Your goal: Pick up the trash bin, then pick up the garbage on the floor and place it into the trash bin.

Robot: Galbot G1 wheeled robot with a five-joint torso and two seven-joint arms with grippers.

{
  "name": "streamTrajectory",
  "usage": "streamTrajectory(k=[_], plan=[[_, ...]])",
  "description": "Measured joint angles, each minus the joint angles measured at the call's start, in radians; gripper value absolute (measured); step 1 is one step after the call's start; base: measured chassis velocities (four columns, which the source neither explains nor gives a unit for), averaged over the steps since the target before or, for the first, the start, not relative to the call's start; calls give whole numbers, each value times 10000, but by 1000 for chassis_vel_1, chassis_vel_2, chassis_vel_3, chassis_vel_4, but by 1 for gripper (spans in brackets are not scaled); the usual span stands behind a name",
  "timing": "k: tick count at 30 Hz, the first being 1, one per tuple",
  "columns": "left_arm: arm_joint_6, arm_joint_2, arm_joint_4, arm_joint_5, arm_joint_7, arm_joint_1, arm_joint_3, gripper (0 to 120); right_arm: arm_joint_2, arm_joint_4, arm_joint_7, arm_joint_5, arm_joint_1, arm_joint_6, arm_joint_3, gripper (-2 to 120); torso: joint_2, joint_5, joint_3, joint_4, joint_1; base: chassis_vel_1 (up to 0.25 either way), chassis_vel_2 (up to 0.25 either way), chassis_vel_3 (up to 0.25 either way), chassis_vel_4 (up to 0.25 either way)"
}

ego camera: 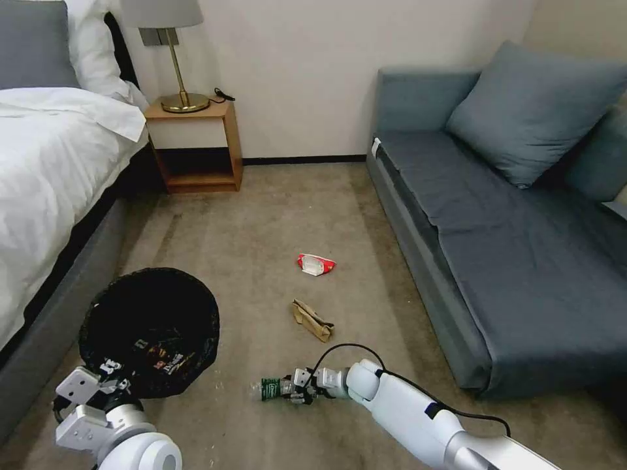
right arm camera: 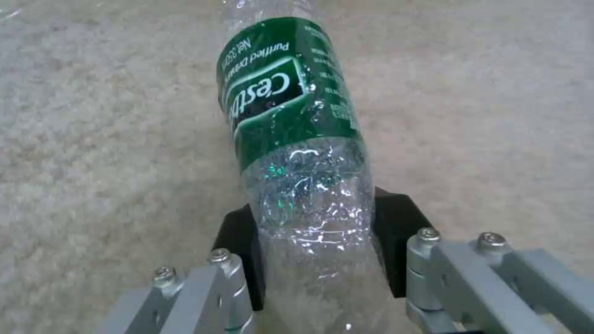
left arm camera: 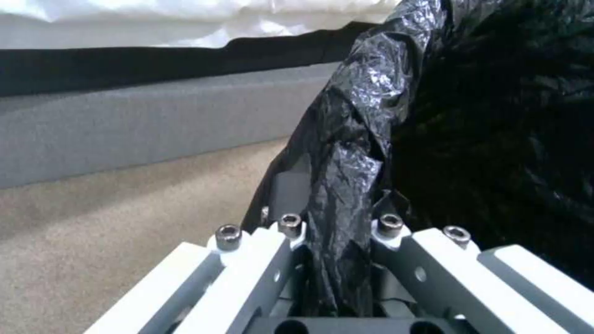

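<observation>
Right wrist view: the right claw [right arm camera: 315, 250] is clamped on the bottle [right arm camera: 297, 139], its black pads against the crinkled clear plastic below the green label, low over the beige carpet [right arm camera: 93, 139]. The left claw [left arm camera: 337, 260] pinches the bin [ego camera: 150, 329] by its glossy black liner at the near left. Judging by this, bottle pickup is in hand; next calls for carrying it left over the bin. A paper bag [ego camera: 313, 320] and packet [ego camera: 316, 264] lie farther off.

You're looking at beige carpet [ego camera: 261, 222] carrying the litter: a red-and-white packet [ego camera: 316, 264] is lying mid-floor, a crumpled brown paper bag [ego camera: 313, 320] is sitting just nearer you, and a clear green-labelled bottle [ego camera: 272, 388] is lying nearest.
</observation>
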Motion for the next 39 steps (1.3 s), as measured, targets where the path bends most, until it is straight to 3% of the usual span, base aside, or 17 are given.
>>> streamTrajectory(k=[14,21,26,32,39], plan=[[-6,36,-11,-27,-22,-23,36,0,-804,1017,-85,575,210,353,3150,36,0,0,0,-1,0,0,0,0,0],[-12,4,-53,-29,-31,12,81,0,-996,3437,-108,1864,-40,56,4198,36,0,-2,-1,-1,0,0,0,0,0],[-13,-8,-80,-29,-35,39,88,0,-1117,5094,-110,2415,-196,-400,3797,36,0,-2,-1,-1,0,0,0,0,0],[-12,-70,-104,-29,-37,49,148,0,-925,7125,-85,3227,-51,-1289,1889,36,0,-2,-1,1,0,0,0,0,0],[17,-125,-85,-14,-39,37,248,0,-220,7521,177,3798,783,-1873,23,36,0,-4,-1,1,0,0,0,0,0]])
